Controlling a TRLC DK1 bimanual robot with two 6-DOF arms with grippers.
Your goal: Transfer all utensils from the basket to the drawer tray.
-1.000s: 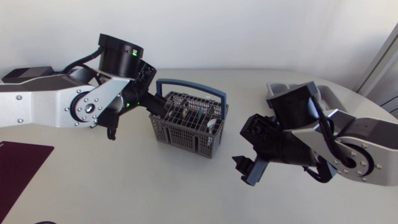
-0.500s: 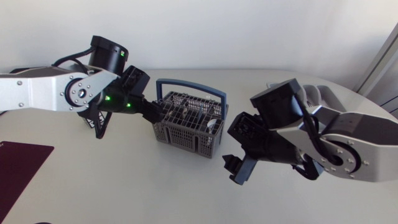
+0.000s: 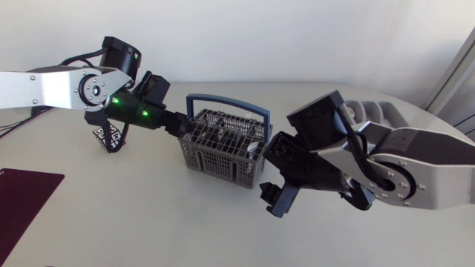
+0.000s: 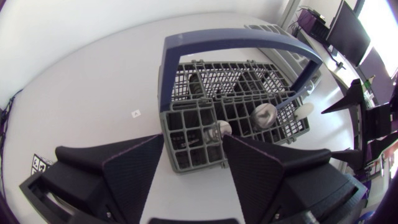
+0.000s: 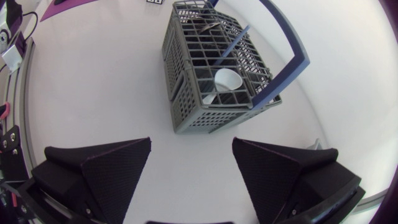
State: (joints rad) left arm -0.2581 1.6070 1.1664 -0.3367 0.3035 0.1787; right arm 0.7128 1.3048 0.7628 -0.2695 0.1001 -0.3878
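Flanking basket [image 4: 249, 81] corner, left pincer [image 4: 193, 140].

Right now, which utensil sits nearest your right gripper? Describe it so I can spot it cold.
Start at the grey wire basket with the blue handle, mid-table. Go to its corner facing the right gripper, where one handle end comes down. A spoon stands there, and its wide white bowl sets it apart from the darker utensils deeper in.
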